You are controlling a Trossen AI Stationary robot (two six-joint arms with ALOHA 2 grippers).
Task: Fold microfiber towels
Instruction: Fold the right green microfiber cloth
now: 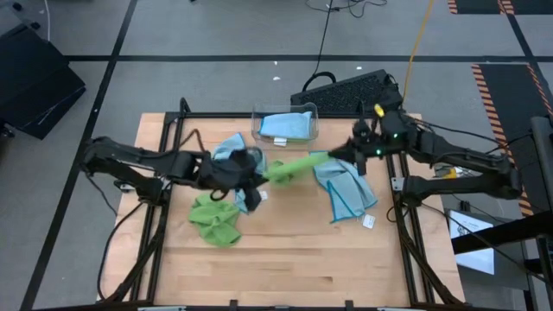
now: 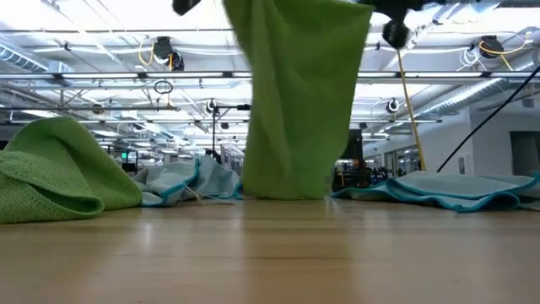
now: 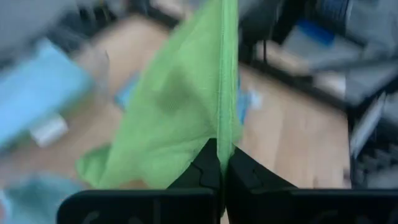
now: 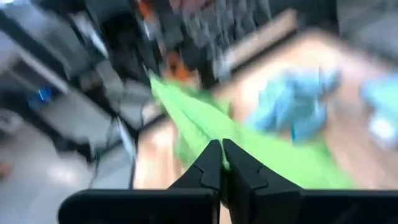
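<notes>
Lime green cloth, the stretched towel (image 1: pixel 294 167), hangs in the air over the middle of the tabletop (image 1: pixel 285 259), pulled taut between the two arms. The left claw (image 1: pixel 252 177) is clamped on one end of it, its fingers (image 3: pixel 205 171) pressed together on the hem in the left wrist view. The right claw (image 1: pixel 346 155) pinches the other end, fingers likewise closed on green fabric. In the low view the towel drapes down as a broad curtain, its lower edge near or just at the wood; I cannot tell whether it touches.

As for progress, this one reads as being spread out ahead of its fold, not yet folded. A second green towel (image 1: pixel 216 220) lies crumpled in a heap near the left arm, unfolded. A light blue towel (image 1: pixel 235 152) sits bunched just behind the left claw, and another light blue towel (image 1: pixel 346 192) lies loosely spread, with a small white tag (image 1: pixel 369 221) at its near corner, beside the right arm. The clear bin (image 1: pixel 287 126) at the far edge holds a flat blue towel (image 1: pixel 285 125) that looks already folded. So by my judgement one piece appears done, one is in hand, and at least three loose ones remain
</notes>
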